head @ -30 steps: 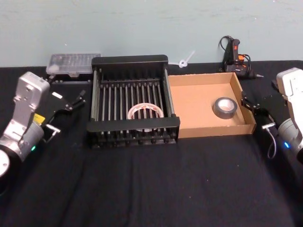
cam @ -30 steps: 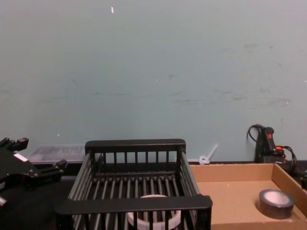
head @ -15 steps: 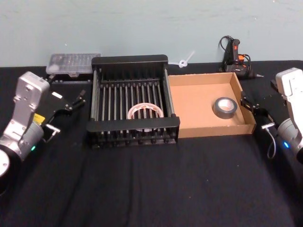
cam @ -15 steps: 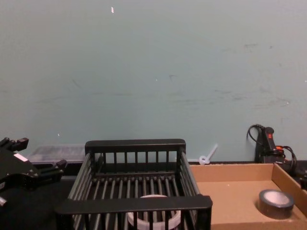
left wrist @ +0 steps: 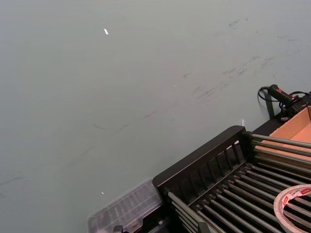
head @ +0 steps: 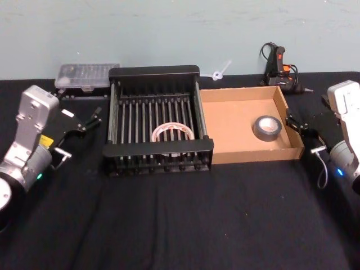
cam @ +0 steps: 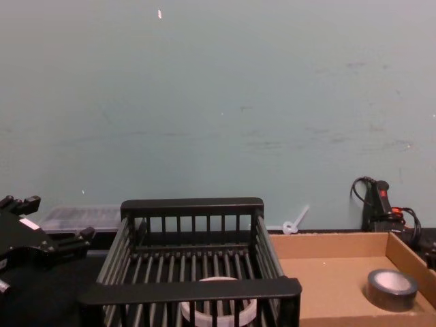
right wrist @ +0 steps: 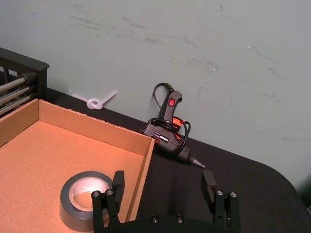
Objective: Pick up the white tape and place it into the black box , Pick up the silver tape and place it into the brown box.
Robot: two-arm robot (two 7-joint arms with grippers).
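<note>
While the silver tape (right wrist: 83, 200) is seen in the brown box (right wrist: 53, 126) | right gripper (right wrist: 163, 187) spread, empty | left gripper (head: 84, 120) fingers parted | black tabletop (head: 185, 219), teal wall (cam: 218, 102)

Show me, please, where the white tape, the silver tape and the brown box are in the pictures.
white tape (head: 172, 133): head view, on the near side of its ring.
silver tape (head: 266, 130): head view, on the grey outer side of the roll.
brown box (head: 230, 121): head view, on the bare cardboard floor.

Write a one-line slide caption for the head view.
White tape in black box, silver tape in brown box; both pincers, left and right, open alongside.
</note>
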